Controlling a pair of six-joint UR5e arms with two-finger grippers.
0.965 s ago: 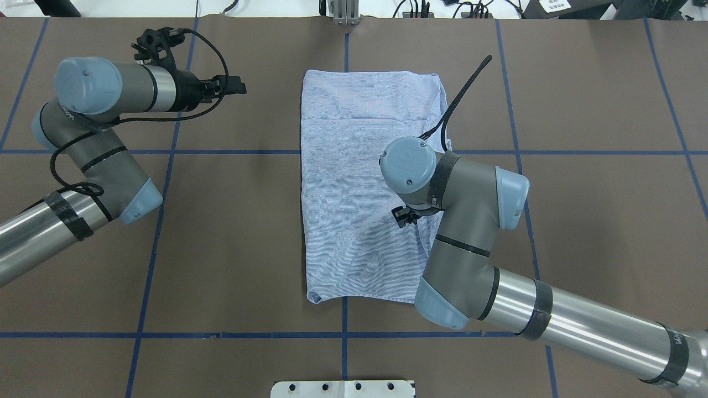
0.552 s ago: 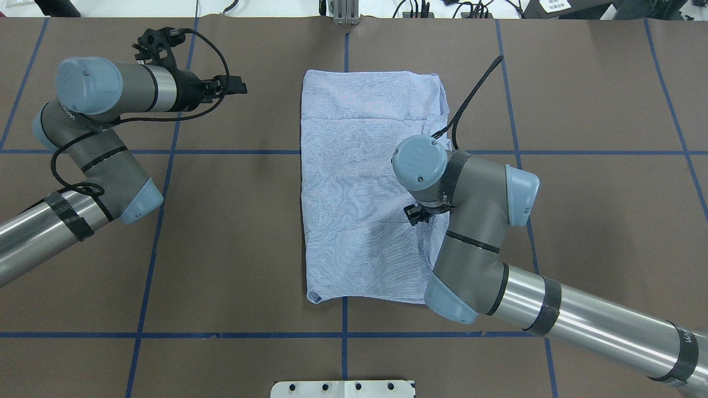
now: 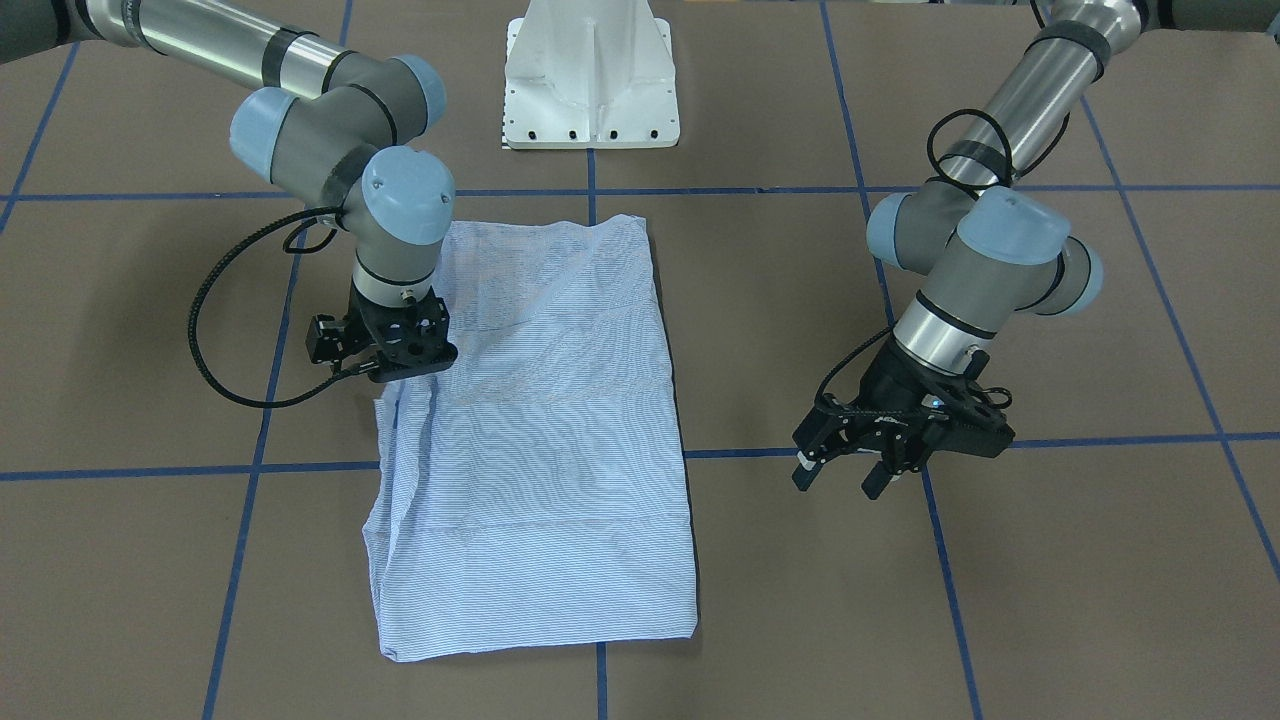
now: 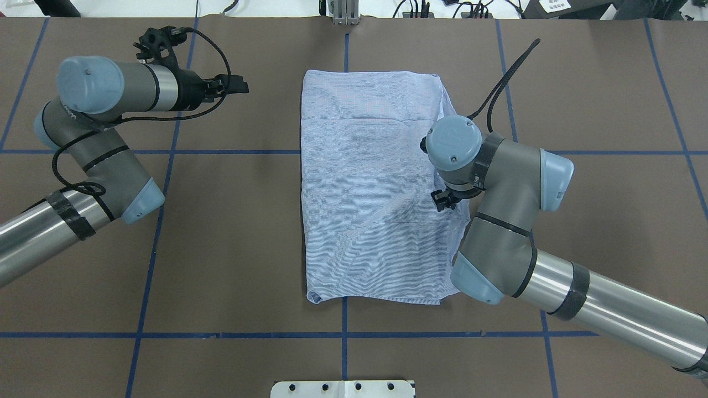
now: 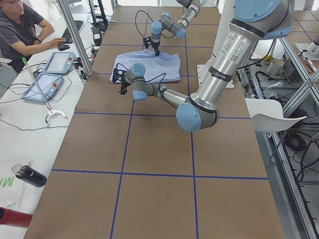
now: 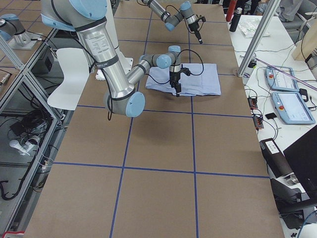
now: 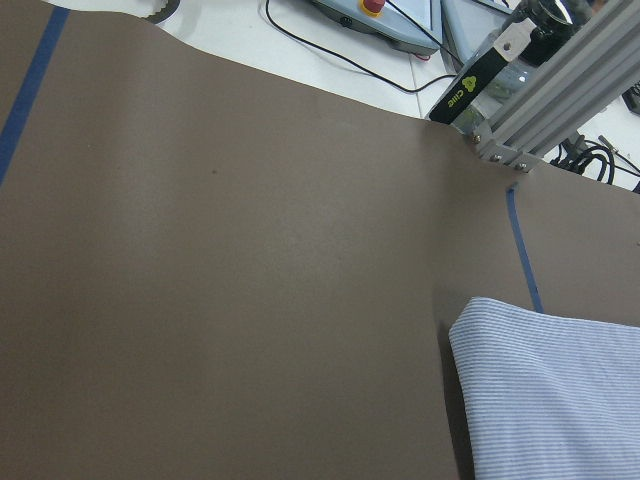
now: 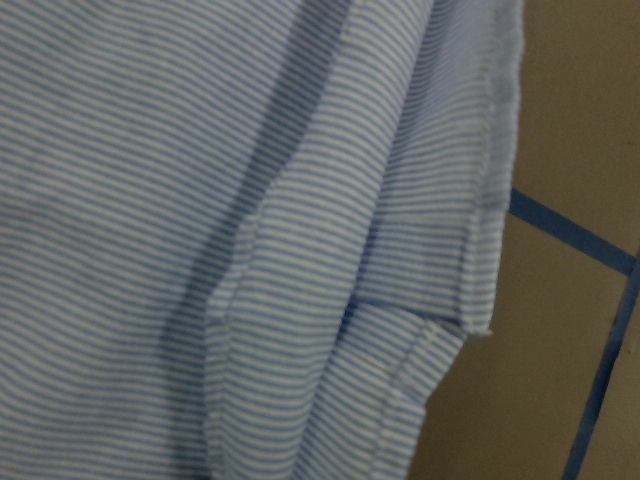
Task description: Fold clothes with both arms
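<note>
Tabletop [image 4: 232, 249]: matte brown sheet, blue tape grid. Shirt [image 4: 370, 188] lies at its middle, folded to a flat rectangle, long axis running from the robot's edge toward the far edge.

Right arm [image 4: 498, 221] reaches over the shirt's long side that faces the tabletop's right end. Right fingers [image 3: 398, 368] point straight down onto that side, about midway along. Whether they pinch cloth or stand apart: cannot tell.

Left arm [image 4: 99, 143] is well off toward the left end. Left fingers [image 3: 868, 482] hover spread, empty. The right arm is plainly nearer.

Cloth: thin, limp, fine blue-white stripe. Several layers with stitched hems are stacked at the right edge. Judgement: they will slip apart unless gripped together.
</note>
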